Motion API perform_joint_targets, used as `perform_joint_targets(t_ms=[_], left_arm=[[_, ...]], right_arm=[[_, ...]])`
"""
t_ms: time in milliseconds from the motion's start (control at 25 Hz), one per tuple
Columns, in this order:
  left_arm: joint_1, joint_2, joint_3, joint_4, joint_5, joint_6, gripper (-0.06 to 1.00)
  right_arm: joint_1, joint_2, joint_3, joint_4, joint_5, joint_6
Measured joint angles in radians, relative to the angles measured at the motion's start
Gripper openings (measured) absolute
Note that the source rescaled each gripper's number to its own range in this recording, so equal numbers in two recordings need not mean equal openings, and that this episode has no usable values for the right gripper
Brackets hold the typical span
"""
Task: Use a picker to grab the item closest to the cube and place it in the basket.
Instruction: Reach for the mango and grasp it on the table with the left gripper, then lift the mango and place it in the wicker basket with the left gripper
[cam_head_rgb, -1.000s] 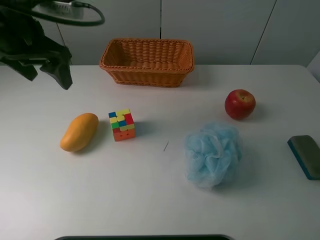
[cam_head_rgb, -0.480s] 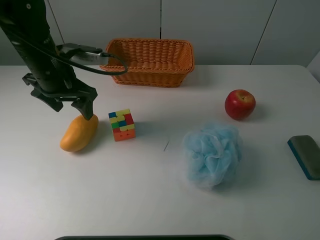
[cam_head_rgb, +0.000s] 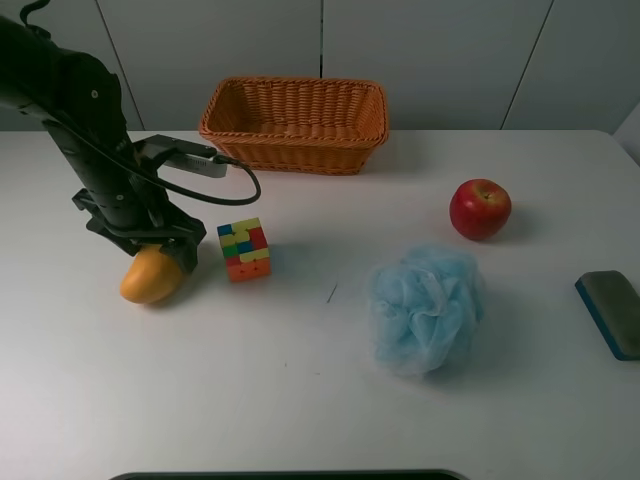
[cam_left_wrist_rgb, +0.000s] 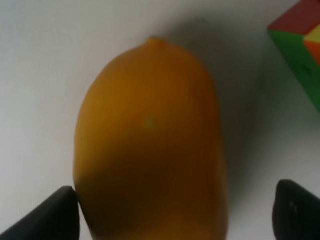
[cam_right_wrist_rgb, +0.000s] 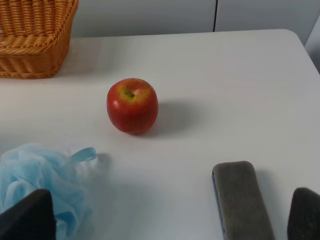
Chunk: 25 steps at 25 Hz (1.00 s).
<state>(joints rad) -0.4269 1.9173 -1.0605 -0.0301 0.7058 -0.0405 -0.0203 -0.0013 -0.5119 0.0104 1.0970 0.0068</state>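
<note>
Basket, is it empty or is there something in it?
Empty: inside the basket only its woven bottom shows. The mango lies outside, on the table beside the cube.

Robot lab test bench, not a home: bare white table (cam_head_rgb: 300, 400) against blank white wall panels (cam_head_rgb: 440, 60), black robot arm (cam_head_rgb: 85, 130) with loose cable, unrelated props spread out: wicker basket (cam_head_rgb: 295, 155), cube (cam_head_rgb: 244, 249), mango (cam_head_rgb: 150, 277), apple (cam_head_rgb: 480, 208), bath puff (cam_head_rgb: 425, 307).

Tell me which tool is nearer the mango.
Left. The left tool sits open around the mango; the right tool hangs far off across the table, facing the apple.
</note>
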Motion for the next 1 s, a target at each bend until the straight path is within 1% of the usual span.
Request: perform_joint_targets(t_ms=[160, 200, 240, 280, 320, 360, 720, 880, 1000], left_arm=[[0.000, 0.041, 0.000, 0.000, -0.029, 0.005, 1.00], [0.000, 0.049, 0.000, 0.000, -0.032, 0.005, 0.95], [0.000, 0.050, 0.000, 0.000, -0.040, 0.005, 0.79], [0.000, 0.050, 0.000, 0.000, -0.045, 0.005, 0.47], [0.000, 0.050, 0.000, 0.000, -0.049, 0.005, 0.06], [0.000, 0.050, 0.000, 0.002, -0.051, 0.005, 0.01], [0.000, 0.050, 0.000, 0.006, -0.034, 0.013, 0.00], [0.000, 0.036, 0.001, 0.006, 0.024, 0.010, 0.00], [0.000, -0.033, -0.001, 0.011, 0.078, -0.016, 0.00]], right_arm=[[0.000, 0.000, 0.000, 0.000, 0.000, 0.000], [0.000, 0.000, 0.000, 0.000, 0.000, 0.000], [0.000, 0.000, 0.000, 0.000, 0.000, 0.000], [0.000, 0.000, 0.000, 0.000, 0.000, 0.000], [0.000, 0.000, 0.000, 0.000, 0.000, 0.000], [0.000, 0.000, 0.000, 0.000, 0.000, 0.000], [0.000, 0.000, 0.000, 0.000, 0.000, 0.000], [0.000, 0.000, 0.000, 0.000, 0.000, 0.000], [0.000, 0.000, 0.000, 0.000, 0.000, 0.000]])
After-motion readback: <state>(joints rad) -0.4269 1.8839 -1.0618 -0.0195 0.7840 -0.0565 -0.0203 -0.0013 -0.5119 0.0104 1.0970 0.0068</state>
